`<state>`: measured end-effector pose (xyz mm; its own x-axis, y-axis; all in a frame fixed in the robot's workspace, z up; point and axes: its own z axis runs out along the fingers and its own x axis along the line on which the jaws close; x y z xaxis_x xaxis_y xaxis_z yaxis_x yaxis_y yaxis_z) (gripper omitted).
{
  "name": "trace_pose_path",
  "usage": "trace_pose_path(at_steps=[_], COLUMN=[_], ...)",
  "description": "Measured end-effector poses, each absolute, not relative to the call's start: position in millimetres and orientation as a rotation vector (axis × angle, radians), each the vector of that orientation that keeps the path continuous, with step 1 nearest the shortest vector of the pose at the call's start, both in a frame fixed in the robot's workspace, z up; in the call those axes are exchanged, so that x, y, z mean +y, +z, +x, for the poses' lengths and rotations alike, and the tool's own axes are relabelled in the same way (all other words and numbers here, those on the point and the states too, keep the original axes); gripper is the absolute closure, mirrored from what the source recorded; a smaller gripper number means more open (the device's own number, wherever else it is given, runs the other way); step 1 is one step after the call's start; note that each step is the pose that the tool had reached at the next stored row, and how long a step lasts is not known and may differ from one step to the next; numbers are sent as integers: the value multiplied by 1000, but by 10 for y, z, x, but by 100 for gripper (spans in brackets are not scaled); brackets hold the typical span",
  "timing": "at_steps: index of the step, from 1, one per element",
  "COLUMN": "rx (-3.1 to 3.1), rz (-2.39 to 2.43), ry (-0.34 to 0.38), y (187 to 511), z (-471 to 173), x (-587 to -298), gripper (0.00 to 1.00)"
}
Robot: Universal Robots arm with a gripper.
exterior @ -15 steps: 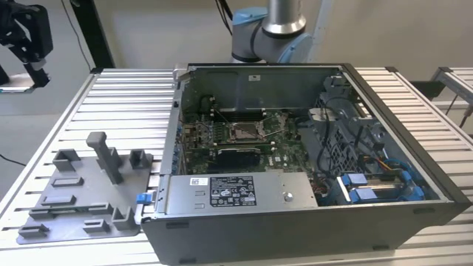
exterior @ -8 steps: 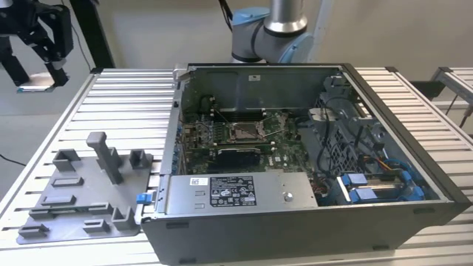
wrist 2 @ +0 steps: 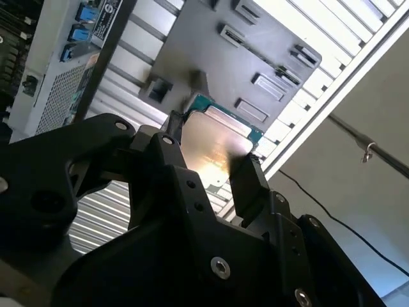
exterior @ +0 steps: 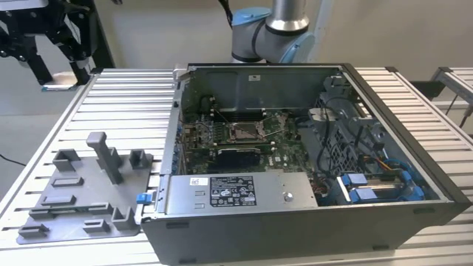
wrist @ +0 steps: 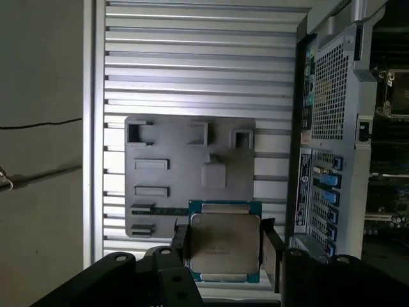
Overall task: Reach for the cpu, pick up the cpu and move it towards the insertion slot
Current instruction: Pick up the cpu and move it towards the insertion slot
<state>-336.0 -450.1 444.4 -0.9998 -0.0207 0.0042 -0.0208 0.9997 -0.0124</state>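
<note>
My gripper (wrist: pixel 227 251) is closed on the cpu (wrist: pixel 223 242), pinching two opposite edges. I see it held clear of the grey tray (wrist: pixel 167 137).

white label (exterior: pixel 231 191), print not legible

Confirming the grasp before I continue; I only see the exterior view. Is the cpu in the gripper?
Observer: Yes. In both wrist views the gripper is shut on the cpu.
Operator: Gripped how?
Observer: In the first wrist view the fingers press two opposite edges, with the silvery top facing the camera.
Operator: Over the tray?
Observer: There it overlaps only one corner of the grey tray, which lies beyond it.
</note>
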Motion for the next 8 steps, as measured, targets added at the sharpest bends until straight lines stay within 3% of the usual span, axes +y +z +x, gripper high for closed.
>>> trace_pose_path(at_steps=[8], rx=[-3137], rz=[35], ry=[19], y=[4444], z=[-3030], x=[-4487], gripper=[100])
